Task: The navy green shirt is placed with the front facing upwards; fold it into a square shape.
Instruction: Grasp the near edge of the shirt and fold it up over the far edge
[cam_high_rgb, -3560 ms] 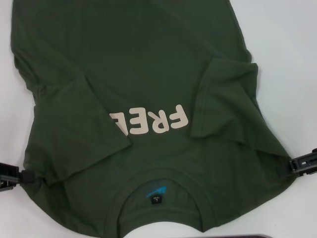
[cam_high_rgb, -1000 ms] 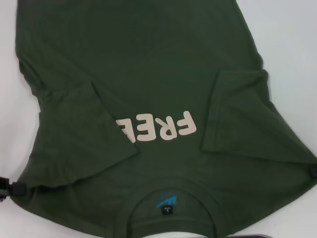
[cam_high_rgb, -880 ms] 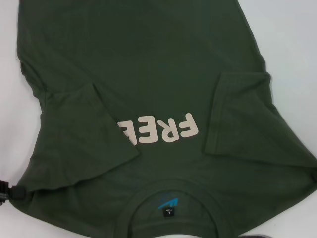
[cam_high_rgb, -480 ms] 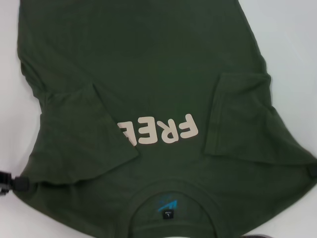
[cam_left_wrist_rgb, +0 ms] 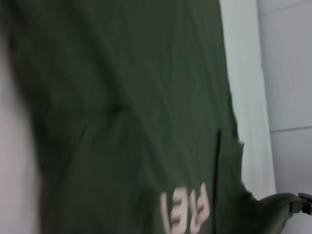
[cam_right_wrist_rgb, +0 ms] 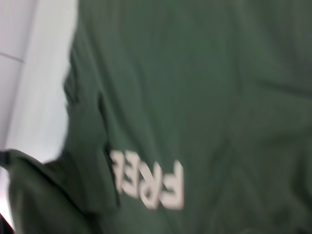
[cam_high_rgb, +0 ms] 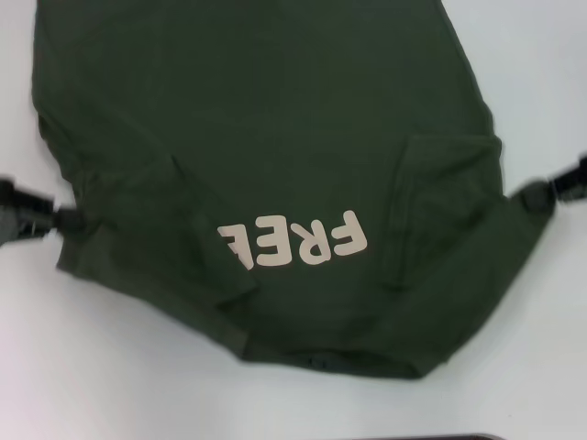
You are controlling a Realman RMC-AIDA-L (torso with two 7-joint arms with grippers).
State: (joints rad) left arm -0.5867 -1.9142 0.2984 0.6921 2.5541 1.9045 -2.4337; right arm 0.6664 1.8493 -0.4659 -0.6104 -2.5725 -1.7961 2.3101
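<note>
The navy green shirt (cam_high_rgb: 266,119) lies front up on the white table, its cream letters (cam_high_rgb: 293,243) reading upside down from the head view. Both sleeves are folded in over the chest. My left gripper (cam_high_rgb: 64,220) is shut on the shirt's left shoulder edge. My right gripper (cam_high_rgb: 537,197) is shut on the right shoulder edge. Between them the collar end is raised and sags, so the collar and neck label are hidden beneath the near fold (cam_high_rgb: 321,360). Both wrist views show the shirt (cam_left_wrist_rgb: 122,97) (cam_right_wrist_rgb: 195,87) and its letters (cam_left_wrist_rgb: 187,214) (cam_right_wrist_rgb: 148,183).
White table (cam_high_rgb: 119,376) surrounds the shirt at the near side and at both sides. A dark object's edge (cam_high_rgb: 431,437) shows at the bottom of the head view. The right gripper (cam_left_wrist_rgb: 302,204) shows far off in the left wrist view.
Both grippers have risen and moved away from me with the shoulders in their grip. The collar end has lifted off the table and the collar and blue label have gone out of sight.
</note>
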